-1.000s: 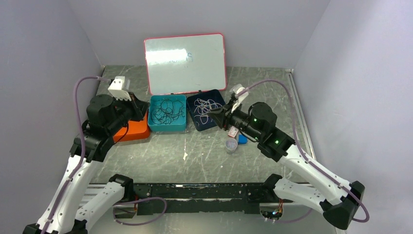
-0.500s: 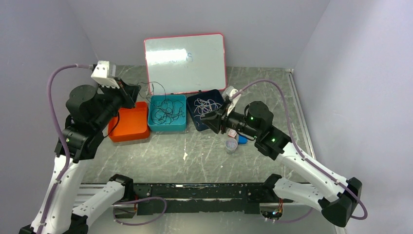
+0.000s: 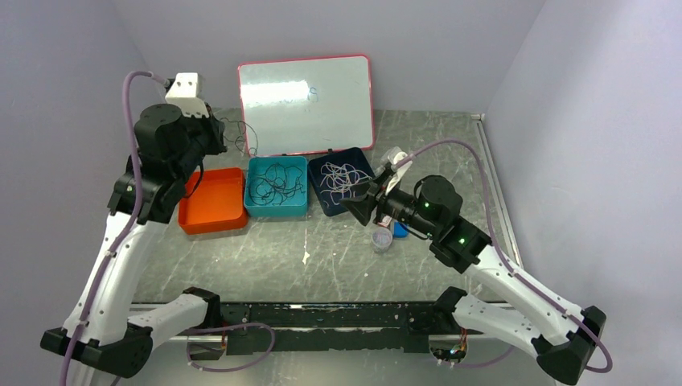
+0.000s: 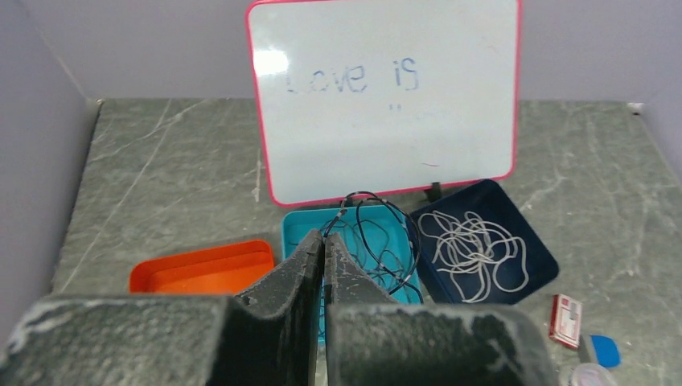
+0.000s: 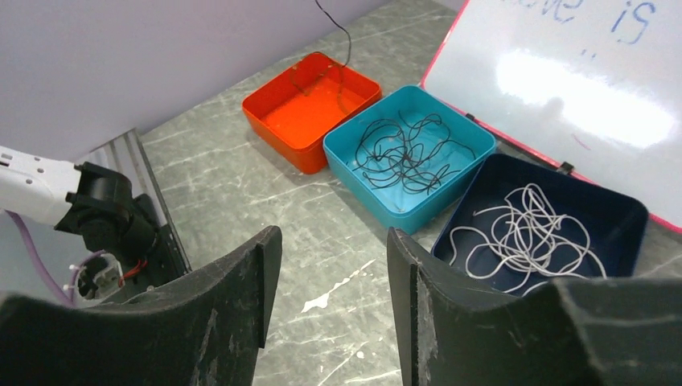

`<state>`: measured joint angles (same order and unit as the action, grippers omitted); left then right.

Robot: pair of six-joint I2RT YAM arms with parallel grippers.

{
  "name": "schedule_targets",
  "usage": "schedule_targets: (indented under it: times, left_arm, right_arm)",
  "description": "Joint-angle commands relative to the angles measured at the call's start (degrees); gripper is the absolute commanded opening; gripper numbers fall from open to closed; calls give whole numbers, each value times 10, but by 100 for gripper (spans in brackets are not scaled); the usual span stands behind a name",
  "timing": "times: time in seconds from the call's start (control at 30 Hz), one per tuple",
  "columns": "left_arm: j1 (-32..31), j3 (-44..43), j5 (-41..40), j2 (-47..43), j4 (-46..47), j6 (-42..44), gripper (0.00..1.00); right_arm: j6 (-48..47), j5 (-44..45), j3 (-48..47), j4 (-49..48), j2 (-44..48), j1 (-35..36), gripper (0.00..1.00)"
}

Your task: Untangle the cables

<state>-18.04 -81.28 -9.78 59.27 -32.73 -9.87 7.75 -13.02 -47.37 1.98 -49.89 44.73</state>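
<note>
Cables [image 3: 273,184]: left gripper [image 4: 323,246] at 11 o'clock pinches one black cable [image 4: 366,194]; right gripper [image 5: 334,241] is half open, empty. Thin strand might slip free.

My links [image 3: 119,265] are white, joints [image 3: 165,133] black, hoses [image 3: 124,104] purple; my left end effector [image 4: 323,248] is scuffed charcoal.

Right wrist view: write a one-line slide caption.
Open right gripper facing teal tray of black cables and navy tray of white cables.

The left hand [image 3: 217,137] has swung up from above the orange tray [image 3: 211,212], carrying a black cable [image 4: 371,194] with it.
</note>
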Motion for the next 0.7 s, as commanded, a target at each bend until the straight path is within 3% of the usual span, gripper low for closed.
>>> schedule_targets:
  times: [0.0, 0.23, 0.67]
  left_arm:
    - [8, -36, -63, 15, -15, 22, 7]
    - [26, -34, -110, 30, -25, 30, 7]
    - [103, 25, -91, 32, -25, 33, 7]
  right_arm:
    - [-2, 35, 6, 17, 26, -1, 55]
    - [7, 27, 18, 9, 26, -2, 58]
    - [37, 14, 33, -18, 26, -2, 61]
